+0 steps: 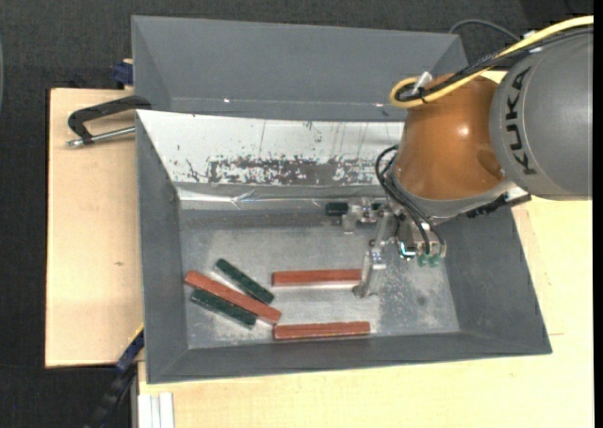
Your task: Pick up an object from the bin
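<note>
Low in the grey bin (160, 228) hangs the gripper (366, 287). Its tip is right at the right end of a long red stick (316, 277), which lies flat in the middle of the bin floor. It is not clear if the gripper is open or closed, or if it touches the stick. On the left side of the floor, three sticks lie close together, all slanted the same way. A dark green stick (243, 279) is the one farthest back. An orange-red stick (231, 296) lies just in front of it. Another dark green one, the front green stick (223, 307), lies by the near wall. More to the right, a second red stick (322, 329) lies flat by the near wall. It is in front of the long red stick and apart from it. On the right, above the gripper, sits the round orange cover (448, 148). The big grey arm (561, 124) comes in behind it from the right edge.
</note>
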